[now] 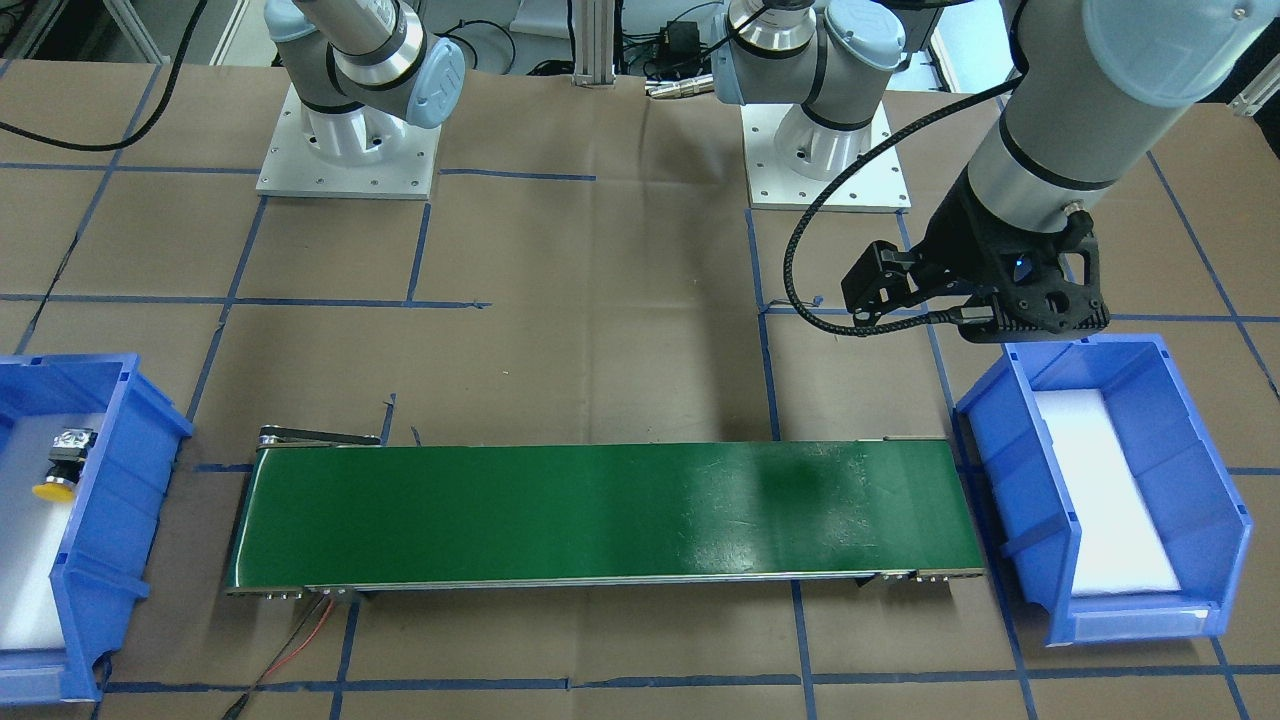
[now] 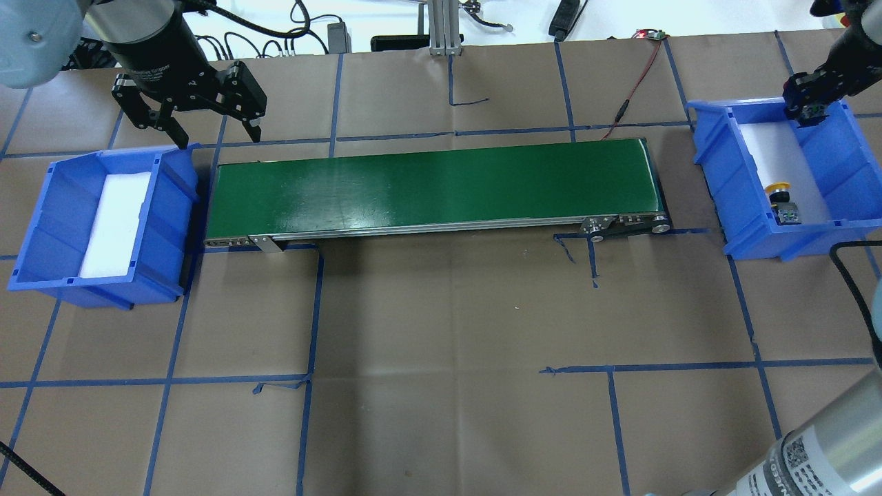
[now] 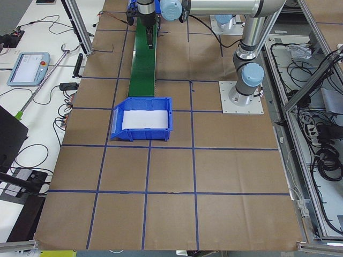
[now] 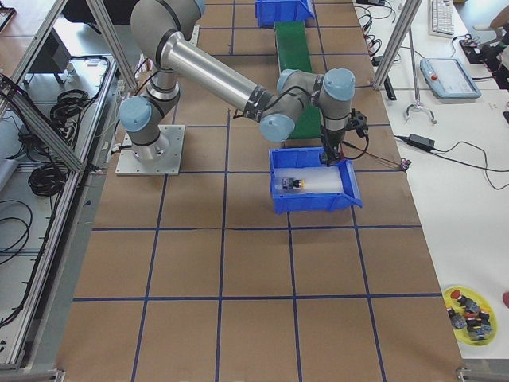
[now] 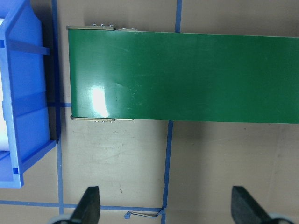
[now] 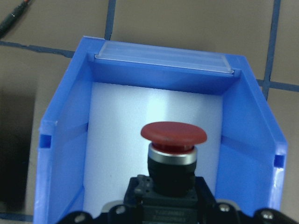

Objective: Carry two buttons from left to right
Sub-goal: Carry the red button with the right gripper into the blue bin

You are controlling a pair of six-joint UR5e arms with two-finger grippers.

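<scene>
With fingers of the right gripper (image 2: 806, 110) clamped on the red button (image 6: 174, 133), cap pointing forward, hung over the far end of the right bin (image 2: 716, 158), above its white foam liner (image 6: 117, 140). Shared that bin with the yellow button (image 2: 781, 187), lying on its side at the near end, well apart. Held the left gripper (image 2: 218, 138) idle and gripping nothing, fingers (image 5: 89, 207) spread wide, beyond the left bin (image 2: 169, 207) and the end of the green conveyor belt (image 2: 427, 186). Looked ready for the release. Best done, by this reading, by lowering until just above the foam, staying off the walls and the yellow button, then parting the fingers and lifting straight up to avoid dragging the cap.
</scene>
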